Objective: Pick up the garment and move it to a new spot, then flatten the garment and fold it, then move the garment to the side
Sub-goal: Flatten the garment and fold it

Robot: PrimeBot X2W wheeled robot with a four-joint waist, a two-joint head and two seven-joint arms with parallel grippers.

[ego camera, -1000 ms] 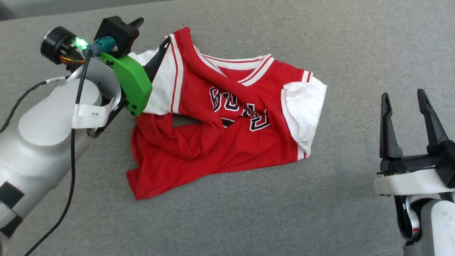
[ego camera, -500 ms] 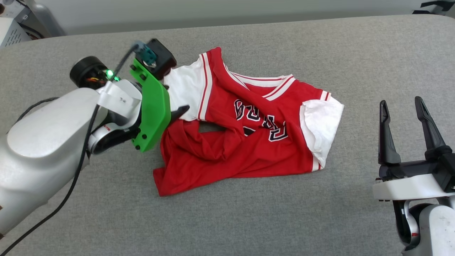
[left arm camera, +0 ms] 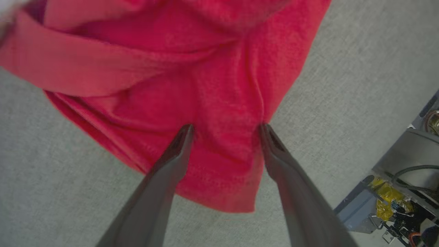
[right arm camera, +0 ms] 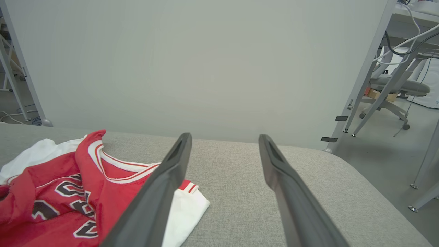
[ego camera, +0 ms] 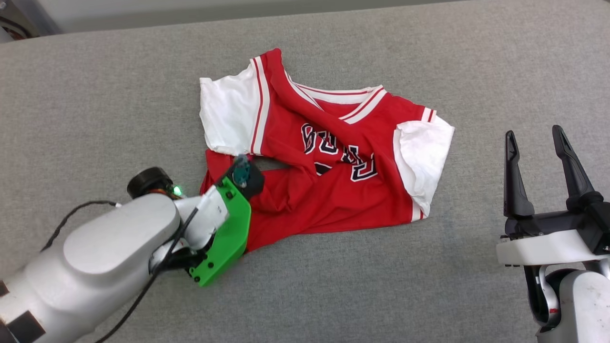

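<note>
At the near left, the pale forearm point(ego camera: 109, 243) reaches in over the grey padded surface point(ego camera: 95, 95), and its green bracket point(ego camera: 224, 243) covers the near-left corner of the garment point(ego camera: 329, 205). In the left wrist view, the left gripper point(left arm camera: 226, 128) points down at that corner with its 2 fingers point(left arm camera: 171, 161) spread apart. Red cloth point(left arm camera: 212, 85) lies between and under the tips, and the hemmed edge runs just below them. The jaws are not pinching the cloth, and I cannot tell whether the tips touch it.

The garment lies crumpled in the middle of the surface, collar toward the far side. 1 white sleeve sits at its far left and the other at its right edge. Its black, white-outlined lettering runs across a diagonal fold, and a small gap in the folds shows grey beneath.

At the near right, well apart from the garment, the right gripper point(ego camera: 533, 138) hangs above bare surface with both fingers spread wide and nothing between them. Its wrist view has the garment point(right arm camera: 68, 199) at the lower left, a white panel point(right arm camera: 205, 68) behind the surface, and an office chair point(right arm camera: 394, 89) at the far right.
</note>
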